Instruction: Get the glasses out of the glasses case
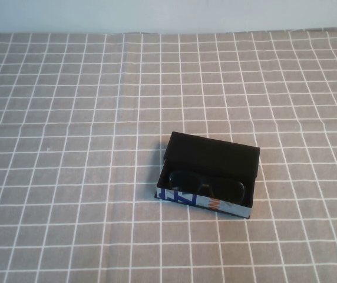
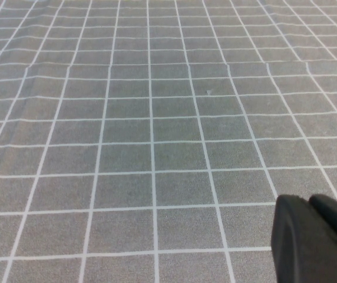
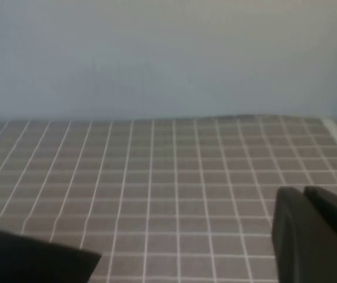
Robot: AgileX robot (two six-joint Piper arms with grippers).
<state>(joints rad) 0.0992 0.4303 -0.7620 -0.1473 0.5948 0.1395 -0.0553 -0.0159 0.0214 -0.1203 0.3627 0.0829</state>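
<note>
The glasses case (image 1: 213, 155) lies open on the checked cloth, right of the middle in the high view, its black flap raised at the back and its white printed side facing me. The black glasses (image 1: 207, 186) lie inside it, lenses up. Neither arm shows in the high view. My left gripper (image 2: 309, 199) is shut and empty, low over bare cloth. My right gripper (image 3: 303, 191) is shut and empty; a black corner of the case (image 3: 36, 259) shows in its view, apart from the fingers.
A grey cloth with a white grid (image 1: 68, 147) covers the whole table. A pale wall (image 3: 157, 53) stands behind the far edge. Nothing else lies on the cloth.
</note>
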